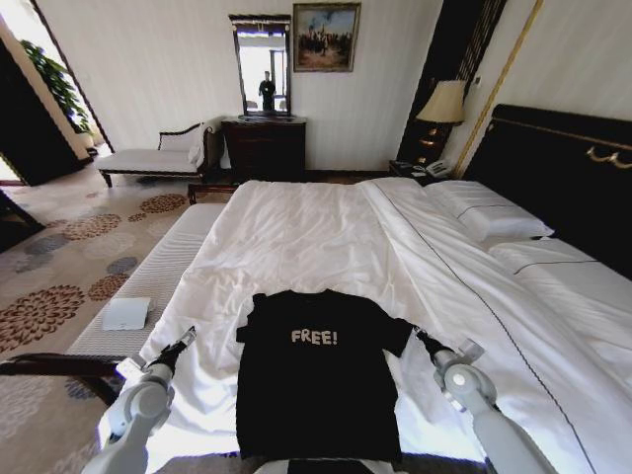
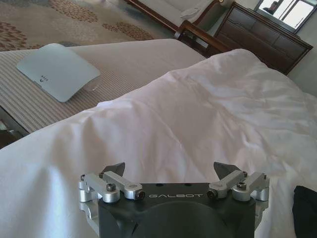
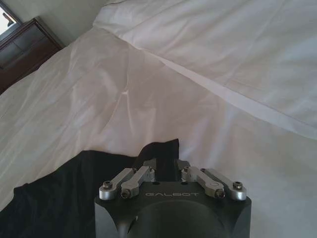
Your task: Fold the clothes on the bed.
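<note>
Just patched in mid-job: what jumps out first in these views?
The black T-shirt with white "FREE!" lettering lies flat at the near edge of the white bed. The left hand is open over bare bedding beside the left sleeve. The right hand is at the right sleeve, fingers nearly closed at its edge.

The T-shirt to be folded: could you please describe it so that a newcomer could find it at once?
Start from the large white bed with its dark headboard. At its near edge, the T-shirt lies flat. It is the one black thing on the white bedding, with white "FREE!" lettering on its chest.
</note>
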